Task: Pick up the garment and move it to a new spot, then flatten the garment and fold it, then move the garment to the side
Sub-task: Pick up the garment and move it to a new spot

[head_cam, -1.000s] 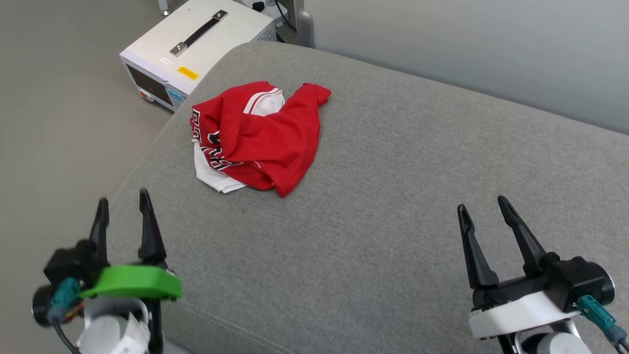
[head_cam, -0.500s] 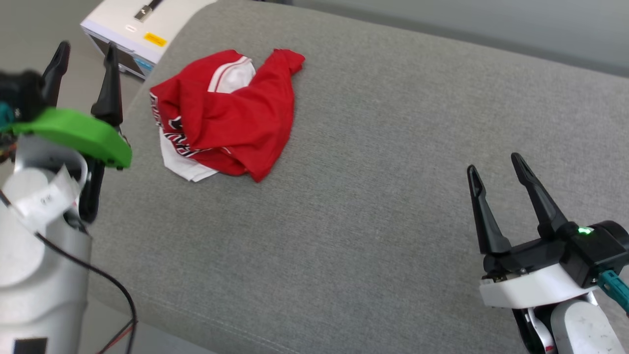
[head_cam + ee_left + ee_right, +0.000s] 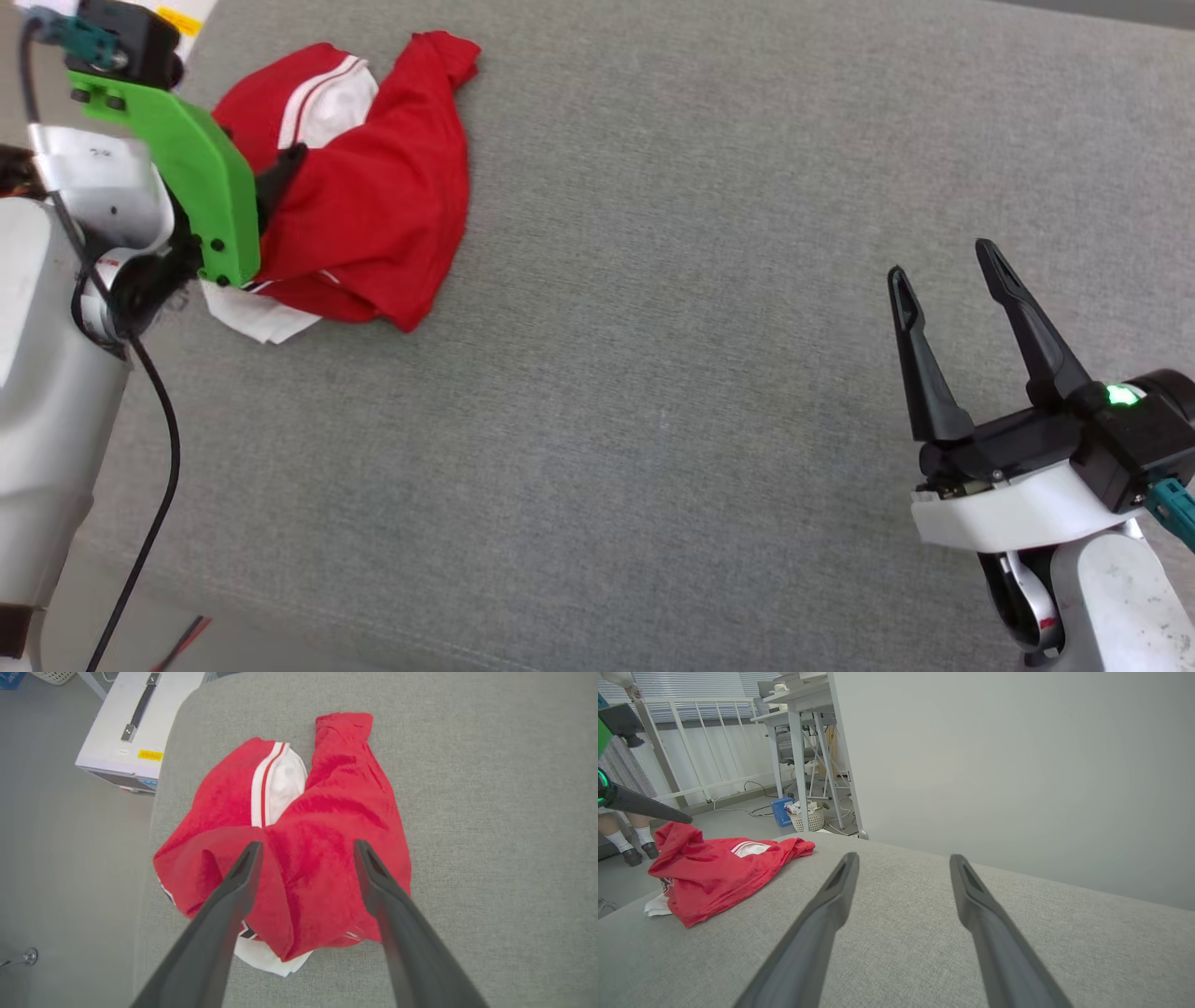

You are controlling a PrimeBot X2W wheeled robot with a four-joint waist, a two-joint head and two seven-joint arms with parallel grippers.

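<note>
Red jersey [image 3: 373, 215] crumpled near sofa [image 3: 700, 373] edge, not yet lifted. Left end effector [image 3: 307, 843] wide, over it, contact unclear; right end effector [image 3: 941, 259] wide, empty. Move, flatten, fold, set-aside pending.

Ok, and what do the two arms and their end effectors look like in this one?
Both end effectors have two long, dark, tapered fingers. The left end effector sits on a bright green bracket and a pale grey forearm, with a black cable and a teal connector. The right end effector has a white bracket, a lit green light and a teal plug.
</note>
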